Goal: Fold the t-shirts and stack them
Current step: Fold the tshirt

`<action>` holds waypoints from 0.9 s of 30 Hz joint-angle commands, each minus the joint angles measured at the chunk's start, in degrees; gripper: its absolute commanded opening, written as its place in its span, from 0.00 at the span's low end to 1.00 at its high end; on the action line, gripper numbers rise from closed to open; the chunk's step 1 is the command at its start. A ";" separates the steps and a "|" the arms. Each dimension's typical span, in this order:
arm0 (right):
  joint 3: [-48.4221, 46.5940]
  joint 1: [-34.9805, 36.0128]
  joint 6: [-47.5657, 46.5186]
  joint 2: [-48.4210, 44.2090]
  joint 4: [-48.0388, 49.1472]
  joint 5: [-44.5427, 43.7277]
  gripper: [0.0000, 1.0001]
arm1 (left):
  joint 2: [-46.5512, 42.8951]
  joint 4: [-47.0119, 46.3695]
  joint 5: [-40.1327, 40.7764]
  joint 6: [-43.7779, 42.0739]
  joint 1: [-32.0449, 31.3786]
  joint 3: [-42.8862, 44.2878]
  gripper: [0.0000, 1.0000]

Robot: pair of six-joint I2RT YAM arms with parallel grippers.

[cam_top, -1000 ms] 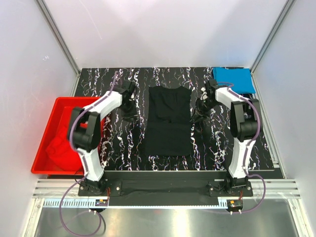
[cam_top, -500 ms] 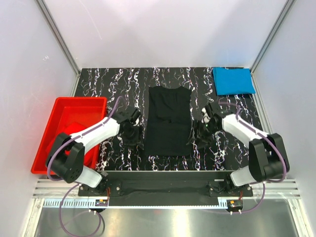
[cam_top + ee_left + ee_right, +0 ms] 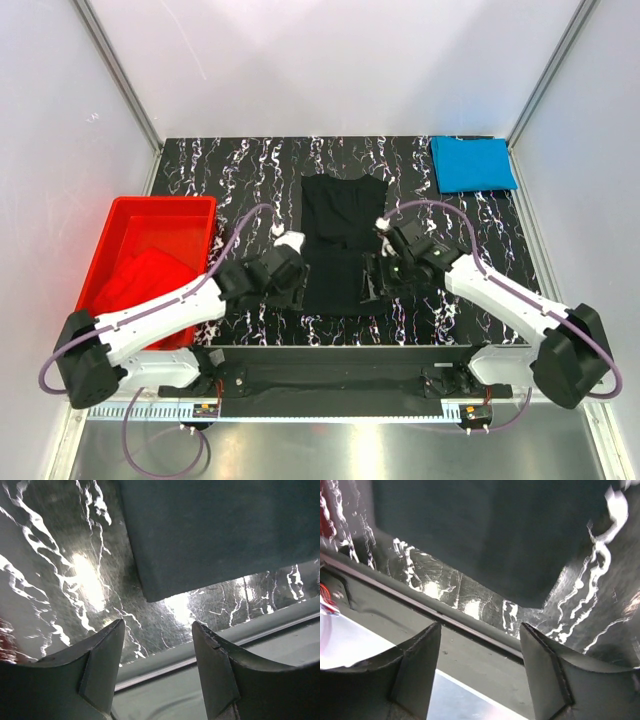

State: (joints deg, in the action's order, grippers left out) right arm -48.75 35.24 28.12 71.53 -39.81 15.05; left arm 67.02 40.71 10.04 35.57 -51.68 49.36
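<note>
The black t-shirt lies flat in a long rectangle on the marbled table's middle. Its near left corner shows in the left wrist view and its near right corner in the right wrist view. My left gripper is open and empty at the shirt's near left corner. My right gripper is open and empty at the near right corner. The bright blue t-shirt lies folded at the far right corner. The red t-shirt lies crumpled in the red tub.
The red plastic tub stands off the table's left side. The table's near edge and metal rail run just below both grippers. White walls close in the back and sides.
Both arms have swung from the shirt's far and middle sides down toward the near edge. The grippers now sit at the shirt's near corners. The shirt has not moved.
</note>
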 commanded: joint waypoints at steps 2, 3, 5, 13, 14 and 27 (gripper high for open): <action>-9.77 8.15 -8.68 -1.56 -3.16 -13.10 0.76 | -4.35 -3.43 17.10 -5.49 -7.63 1.53 0.61; -10.74 9.39 -10.70 -2.00 -3.25 -14.68 0.82 | -5.49 -4.49 19.03 -6.91 -8.08 1.26 0.61; -12.85 10.63 -16.58 -3.05 -3.17 -19.87 1.00 | -9.78 -8.25 20.36 -10.76 -8.26 -0.14 0.61; -7.87 11.69 -38.64 -8.06 4.12 -22.10 1.00 | -22.02 -18.99 25.47 -26.06 -8.17 -3.04 0.62; -7.24 11.60 -40.67 -9.37 4.22 -20.08 1.00 | -22.72 -19.87 24.94 -28.60 -8.17 -3.13 0.61; 4.01 30.13 -53.60 -14.31 -1.93 -21.28 0.78 | -28.89 -17.26 24.49 -24.24 -8.08 1.15 0.60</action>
State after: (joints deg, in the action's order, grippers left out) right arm -44.38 63.07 -22.06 59.75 -41.85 -2.63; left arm 37.98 23.38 32.42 9.45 -59.88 45.08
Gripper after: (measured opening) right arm 0.792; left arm 0.593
